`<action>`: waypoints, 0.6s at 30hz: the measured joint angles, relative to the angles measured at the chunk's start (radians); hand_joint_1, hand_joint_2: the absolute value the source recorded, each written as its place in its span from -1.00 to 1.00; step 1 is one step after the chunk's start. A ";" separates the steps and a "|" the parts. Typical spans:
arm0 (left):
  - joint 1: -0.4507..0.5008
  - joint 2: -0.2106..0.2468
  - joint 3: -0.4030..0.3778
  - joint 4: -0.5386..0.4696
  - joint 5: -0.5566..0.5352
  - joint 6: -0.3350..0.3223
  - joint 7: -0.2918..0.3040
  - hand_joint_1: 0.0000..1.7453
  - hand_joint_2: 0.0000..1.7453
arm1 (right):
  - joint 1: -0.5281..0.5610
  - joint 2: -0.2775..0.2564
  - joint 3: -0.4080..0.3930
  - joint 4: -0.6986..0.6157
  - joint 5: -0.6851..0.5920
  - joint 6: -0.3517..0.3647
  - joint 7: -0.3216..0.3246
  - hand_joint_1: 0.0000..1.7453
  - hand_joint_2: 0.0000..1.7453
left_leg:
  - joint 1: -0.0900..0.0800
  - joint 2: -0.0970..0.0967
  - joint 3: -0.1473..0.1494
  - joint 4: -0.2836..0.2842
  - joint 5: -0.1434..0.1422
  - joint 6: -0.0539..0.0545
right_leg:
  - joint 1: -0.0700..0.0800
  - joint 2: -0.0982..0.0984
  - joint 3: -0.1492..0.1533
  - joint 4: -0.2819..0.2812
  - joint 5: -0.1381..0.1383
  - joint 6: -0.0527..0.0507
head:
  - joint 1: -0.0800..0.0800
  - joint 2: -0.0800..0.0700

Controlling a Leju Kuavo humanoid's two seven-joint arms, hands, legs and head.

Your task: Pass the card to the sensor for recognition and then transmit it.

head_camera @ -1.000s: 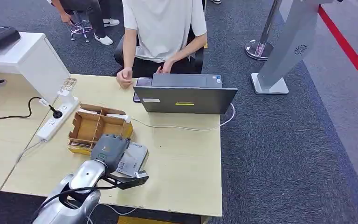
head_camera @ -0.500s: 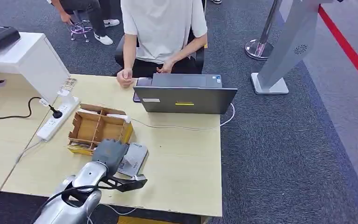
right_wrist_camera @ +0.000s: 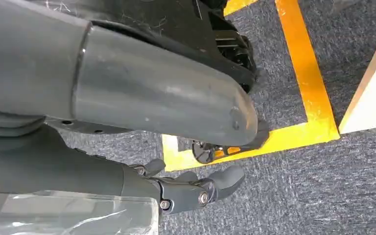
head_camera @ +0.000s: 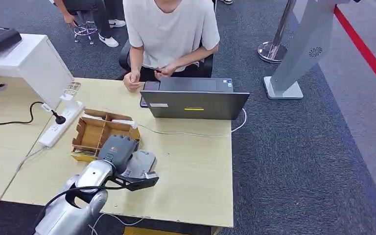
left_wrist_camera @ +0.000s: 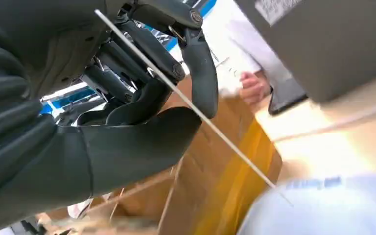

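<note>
while edge-on in left hand (left_wrist_camera: 142, 98), card (left_wrist_camera: 186, 98) slanting toward sensor (head_camera: 139, 165)

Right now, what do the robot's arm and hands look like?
The left arm is shiny silver metal with a black cable looping along it. The left hand has a grey ribbed cover, a thick grey thumb and dark jointed fingers. The right hand is grey too.

Since a second ago we see the left hand (head_camera: 116, 151) move the card (left_wrist_camera: 186, 100) slightly back and forth beside the cardboard box (head_camera: 99, 134) at the table's (head_camera: 196, 176) left side. The person (head_camera: 171, 29) behind the far edge has leaned forward and shifted one hand slightly sideways.
</note>
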 joint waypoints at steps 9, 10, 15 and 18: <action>-0.095 -0.011 0.024 -0.151 -0.023 0.219 0.004 1.00 1.00 | 0.001 0.002 0.000 0.000 0.031 0.000 -0.006 -1.00 -1.00 | 0.000 -0.002 -0.002 0.000 0.001 0.000 | 0.000 -0.002 -0.001 0.000 0.000 0.000 | 0.000 0.000; -0.127 -0.010 0.036 -0.166 -0.028 0.233 0.004 1.00 1.00 | 0.001 0.002 0.000 0.001 0.038 0.000 -0.002 -1.00 -1.00 | 0.000 -0.002 -0.002 0.000 0.001 0.000 | 0.000 -0.002 -0.001 0.000 0.001 0.000 | 0.000 0.000; -0.311 0.031 0.126 -0.114 -0.095 0.241 0.061 1.00 1.00 | 0.000 0.002 0.008 0.001 0.076 0.008 0.018 -1.00 -1.00 | 0.001 -0.002 -0.002 0.000 0.004 -0.002 | 0.000 -0.002 -0.002 0.001 0.002 0.000 | 0.000 0.000; -0.378 0.075 0.137 -0.013 -0.100 0.277 0.105 1.00 1.00 | -0.001 0.002 0.010 0.001 0.085 0.014 0.023 -1.00 -1.00 | 0.001 -0.001 -0.001 0.000 0.005 -0.003 | 0.001 0.000 -0.002 0.002 0.003 -0.001 | -0.002 0.000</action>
